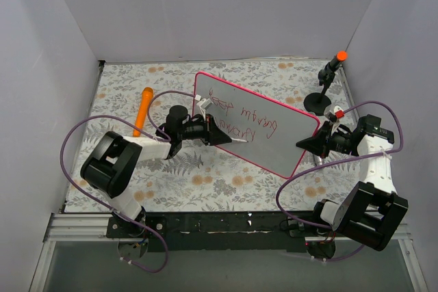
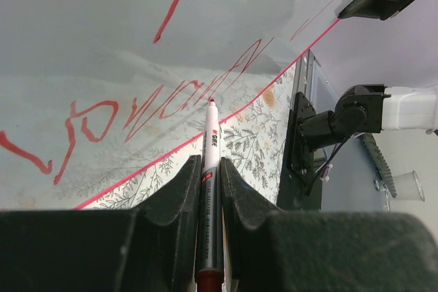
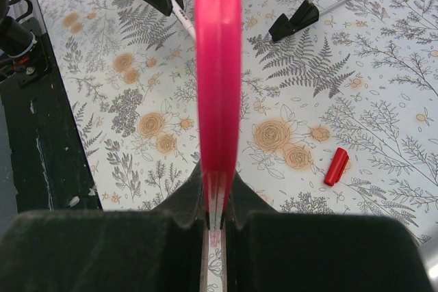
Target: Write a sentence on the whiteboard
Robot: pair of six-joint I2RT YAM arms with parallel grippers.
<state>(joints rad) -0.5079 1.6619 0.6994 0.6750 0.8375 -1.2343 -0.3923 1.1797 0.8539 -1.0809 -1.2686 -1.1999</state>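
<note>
The whiteboard point(image 1: 256, 126), white with a pink-red frame, stands tilted in mid-table. Red handwritten words of the sentence point(image 1: 250, 122) run across it in two lines; they also show in the left wrist view point(image 2: 164, 104). My left gripper point(image 1: 220, 136) is shut on a red marker pen point(image 2: 209, 169), whose tip sits at the board near its lower edge. My right gripper point(image 1: 316, 143) is shut on the board's right edge, seen end-on as a pink-red frame point(image 3: 217, 66). The board's black foot point(image 3: 293, 20) rests on the cloth.
A floral cloth point(image 1: 205, 179) covers the table. The red marker cap point(image 3: 336, 166) lies on it. An orange baton-like object lies at left. A black stand with an orange top point(image 1: 327, 80) is at the back right. White walls enclose three sides.
</note>
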